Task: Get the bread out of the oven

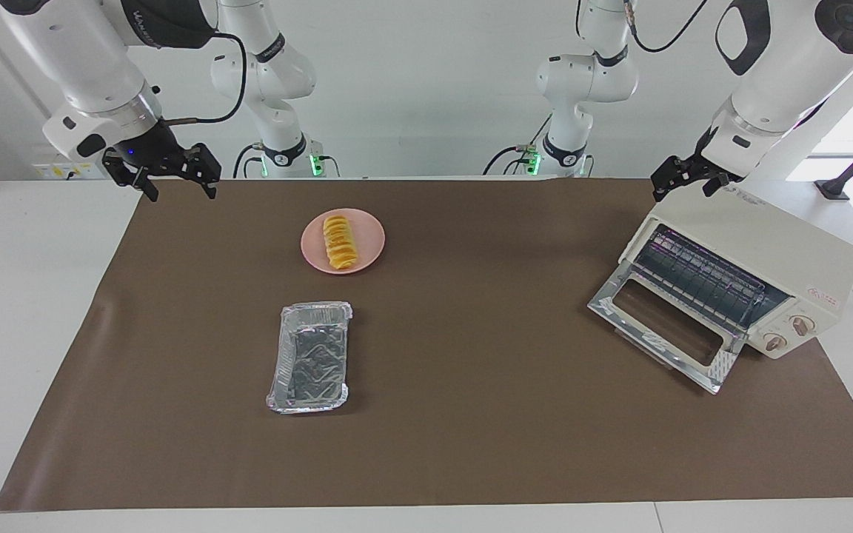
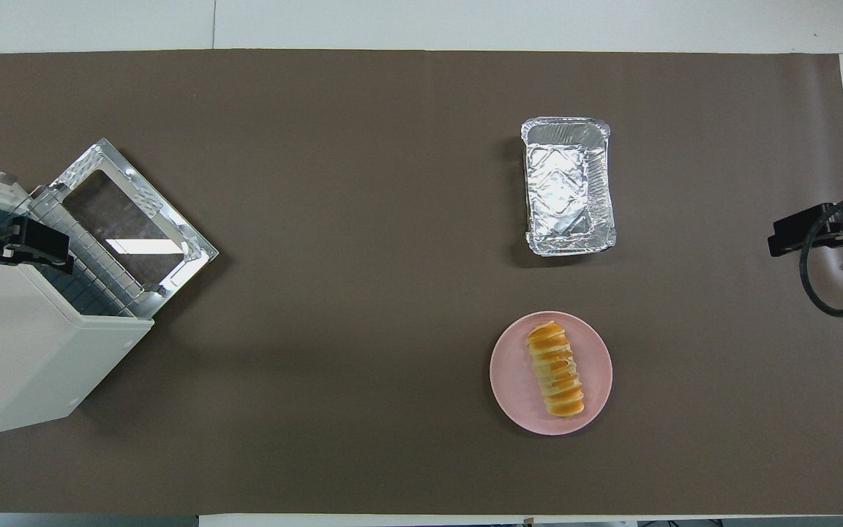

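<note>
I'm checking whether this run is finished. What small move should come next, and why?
Probably none beyond parking the arms. The bread already lies on the pink plate, and the oven stands open with a bare rack. The right gripper is open over the mat's side, holding nothing; the left gripper, also open, waits above the oven.

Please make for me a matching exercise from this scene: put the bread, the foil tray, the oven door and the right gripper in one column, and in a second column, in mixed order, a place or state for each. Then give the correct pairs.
Column one:
1. bread
2. foil tray
3. oven door
4. right gripper

Column two:
A. folded down and open, wire rack showing
B. up in the air over the mat's side at the right arm's end, open and holding nothing
C. lying on the pink plate
D. empty, on the mat, farther from the robots than the plate

Pairs: 1-C, 2-D, 3-A, 4-B
</note>
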